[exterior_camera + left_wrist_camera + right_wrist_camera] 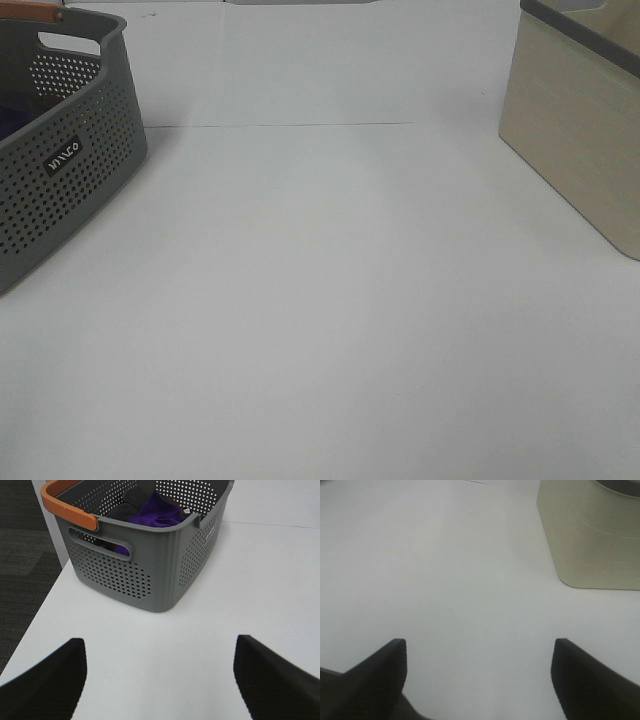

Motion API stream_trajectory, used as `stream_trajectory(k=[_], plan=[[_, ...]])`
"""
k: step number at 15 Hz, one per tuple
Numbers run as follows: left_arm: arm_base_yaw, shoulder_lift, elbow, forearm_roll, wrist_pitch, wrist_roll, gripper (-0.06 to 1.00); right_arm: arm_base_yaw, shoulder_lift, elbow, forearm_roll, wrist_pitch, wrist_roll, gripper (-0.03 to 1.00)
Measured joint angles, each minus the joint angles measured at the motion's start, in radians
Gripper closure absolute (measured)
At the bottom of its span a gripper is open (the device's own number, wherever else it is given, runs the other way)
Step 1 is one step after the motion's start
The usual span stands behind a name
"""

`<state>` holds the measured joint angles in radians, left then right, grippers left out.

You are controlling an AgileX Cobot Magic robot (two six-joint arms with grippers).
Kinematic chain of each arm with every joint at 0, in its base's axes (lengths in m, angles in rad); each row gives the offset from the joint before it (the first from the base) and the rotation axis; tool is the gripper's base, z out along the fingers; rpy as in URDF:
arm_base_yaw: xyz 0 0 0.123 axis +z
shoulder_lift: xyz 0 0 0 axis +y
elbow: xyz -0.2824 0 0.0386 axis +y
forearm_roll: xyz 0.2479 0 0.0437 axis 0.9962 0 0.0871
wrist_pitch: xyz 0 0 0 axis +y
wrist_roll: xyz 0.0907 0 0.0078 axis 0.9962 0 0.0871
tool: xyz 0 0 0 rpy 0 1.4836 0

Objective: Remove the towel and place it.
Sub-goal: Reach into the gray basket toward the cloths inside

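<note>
Both grippers are empty with their fingers spread wide. The left gripper [160, 645] hangs over bare tabletop [320, 320], apart from the grey basket [145, 575] and tilted to look into it from above. The right gripper [480, 642] hangs the same way over the white surface, facing the beige bin [590, 545]. Neither arm reaches into the high view, so both seem drawn back toward the near edge.

Nothing of the task looks done. The purple towel [157, 511] lies bunched inside the basket beside a dark cloth [132, 502], its folds rising near the rim and a little purple showing through the side handle slot. The basket, with its orange handle [67, 505], stands by the far-left corner of the tabletop, close to the left edge. The bin stands by the far-right corner.

All the work is left: reach into the basket, pinch the towel, lift it clear of the rim and set it down. The wide bare middle of the tabletop or the bin could receive it; the pictures do not say which.
</note>
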<state>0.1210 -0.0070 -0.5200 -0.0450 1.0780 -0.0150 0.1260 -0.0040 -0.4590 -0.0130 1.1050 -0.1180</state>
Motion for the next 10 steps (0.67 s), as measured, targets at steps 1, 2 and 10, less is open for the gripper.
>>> stream_trajectory(k=[1,2,10], plan=[[0.0,0.0,0.0,0.0,0.0,0.0,0.2,0.0,0.0,0.0,-0.001,0.0,0.003,0.26],[0.0,0.0,0.0,0.0,0.0,0.0,0.2,0.0,0.0,0.0,-0.008,0.0,0.018,0.26],[0.0,0.0,0.0,0.0,0.0,0.0,0.2,0.0,0.0,0.0,-0.037,0.0,0.052,0.26]])
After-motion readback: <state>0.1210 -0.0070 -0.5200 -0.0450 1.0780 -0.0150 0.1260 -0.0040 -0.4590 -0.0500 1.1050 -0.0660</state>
